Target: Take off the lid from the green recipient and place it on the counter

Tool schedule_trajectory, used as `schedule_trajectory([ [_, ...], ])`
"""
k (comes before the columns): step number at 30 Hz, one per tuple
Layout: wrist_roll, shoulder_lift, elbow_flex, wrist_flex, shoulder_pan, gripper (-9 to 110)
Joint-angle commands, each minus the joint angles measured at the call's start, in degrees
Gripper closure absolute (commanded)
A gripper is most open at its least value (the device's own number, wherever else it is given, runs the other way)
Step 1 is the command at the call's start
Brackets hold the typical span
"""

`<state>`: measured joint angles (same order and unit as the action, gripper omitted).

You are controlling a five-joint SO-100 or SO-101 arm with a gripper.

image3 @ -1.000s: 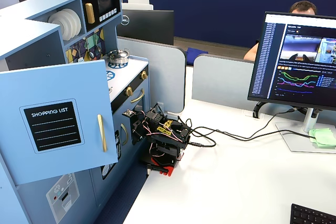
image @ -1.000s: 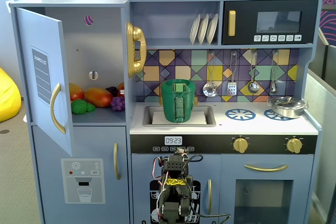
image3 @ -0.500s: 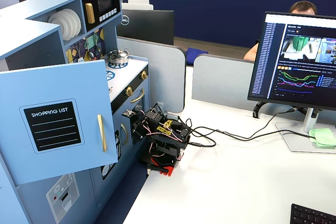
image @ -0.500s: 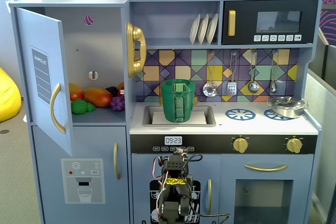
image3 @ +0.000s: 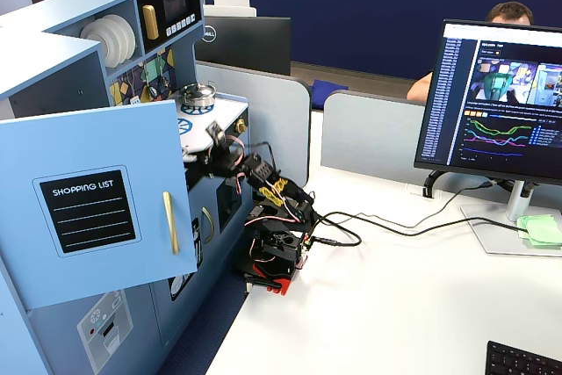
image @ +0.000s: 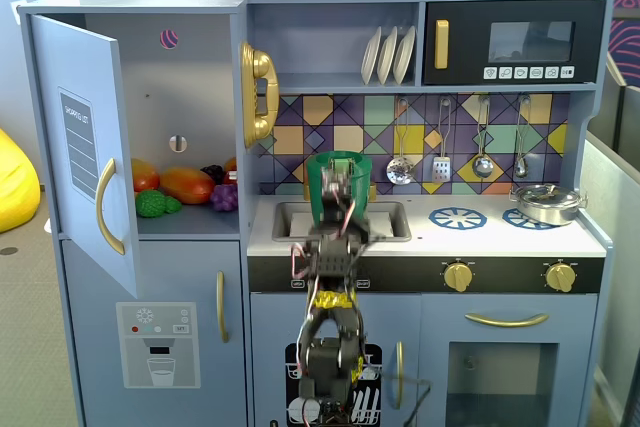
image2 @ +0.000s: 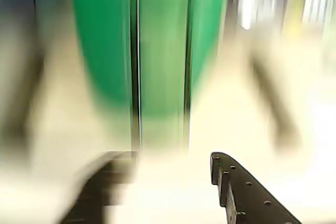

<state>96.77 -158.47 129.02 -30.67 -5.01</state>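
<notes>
On the pale toy counter (image: pixel 420 237), your tall dark green plastic recipient (image: pixel 338 187) stands by the sink. You can't see the lid. Your gripper (image: pixel 338 192) fronts it, opening unclear; removal seemingly remains.

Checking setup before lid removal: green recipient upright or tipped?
Upright. In a fixed view the green recipient stands at the sink with its rim on top; the blurred wrist view shows its ribs running vertically.
</notes>
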Motion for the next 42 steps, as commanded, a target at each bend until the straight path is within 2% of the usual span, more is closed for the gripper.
schedule_trajectory([
  [1,-2.6,6.3,-11.2,4.7,-2.0,70],
  [6,-2.5,10.5,-14.5,7.9,-2.4,66],
  [26,-0.3,30.9,-31.2,10.1,-1.1,67],
  [38,0.4,37.9,-38.1,11.0,0.2,70],
  [42,1.2,37.7,-38.2,9.6,0.5,79],
])
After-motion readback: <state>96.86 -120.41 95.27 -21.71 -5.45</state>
